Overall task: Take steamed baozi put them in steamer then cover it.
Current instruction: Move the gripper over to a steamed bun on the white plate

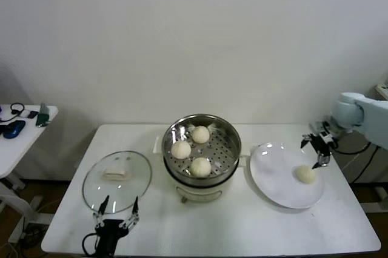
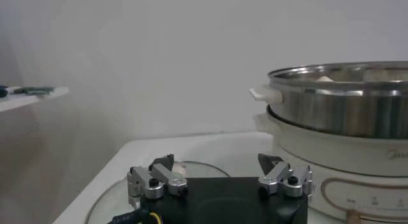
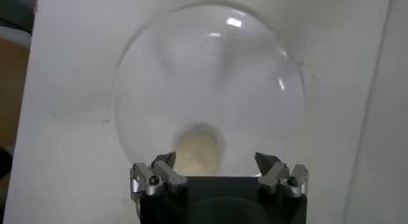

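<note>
Three cream-white baozi lie in the steel steamer on its white pot base at the table's middle. One more baozi rests on the flat white plate at the right. My right gripper hangs open just above and behind that bun, nothing between its fingers. The clear glass cover with its cream handle lies flat on the table at the left. My left gripper stands open at the cover's near rim, holding nothing.
A small side table with dark items stands at the far left, apart from the work table. The steamer's white side handle sticks out toward the left gripper. A wall closes the back; table edges run near both grippers.
</note>
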`<state>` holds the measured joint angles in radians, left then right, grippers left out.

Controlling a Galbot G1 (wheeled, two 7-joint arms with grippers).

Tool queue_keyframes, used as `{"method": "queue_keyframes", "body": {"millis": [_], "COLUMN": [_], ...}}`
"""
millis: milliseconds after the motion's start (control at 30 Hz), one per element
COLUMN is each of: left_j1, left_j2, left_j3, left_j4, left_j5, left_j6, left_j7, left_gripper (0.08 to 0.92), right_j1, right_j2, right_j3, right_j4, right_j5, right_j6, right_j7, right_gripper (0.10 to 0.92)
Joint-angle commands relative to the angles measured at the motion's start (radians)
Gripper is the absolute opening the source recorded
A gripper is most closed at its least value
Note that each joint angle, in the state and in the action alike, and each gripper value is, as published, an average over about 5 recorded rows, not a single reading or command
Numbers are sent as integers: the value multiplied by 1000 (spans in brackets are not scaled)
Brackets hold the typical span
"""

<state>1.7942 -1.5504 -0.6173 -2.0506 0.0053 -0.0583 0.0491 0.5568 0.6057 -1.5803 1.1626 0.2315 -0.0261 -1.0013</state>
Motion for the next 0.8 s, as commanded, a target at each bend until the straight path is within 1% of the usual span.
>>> {"method": "queue_keyframes", "body": {"millis": [33,200,433,700,800], "left_j1": [4,5,8,10,10], "left_j2": [-3,-3,-1,-2,-1], "left_j3": [3,5,4,2,1], "left_j4": [10,13,16,12,10], "left_j5": [5,11,15,12,11], "left_j6": [-2,-2,-4,-6,-6], "left_j7": [-1,-2,-2,-4,-4], "left_gripper": [823,823,823,823,823], "right_j1": [-333,-396,-411,-394,-382], "right_j2": [-17,25,81,89,82], "right_j3": [253,327,371,353,340], "right_j4": [-149,-205,-261,-251,-233], "right_j5": [-113,-131,-145,-143,-134], "right_j6": [-21,-17,1,-12,-19], "right_j7": [22,39,61,43,36], "right_gripper": [823,823,823,819,786]}}
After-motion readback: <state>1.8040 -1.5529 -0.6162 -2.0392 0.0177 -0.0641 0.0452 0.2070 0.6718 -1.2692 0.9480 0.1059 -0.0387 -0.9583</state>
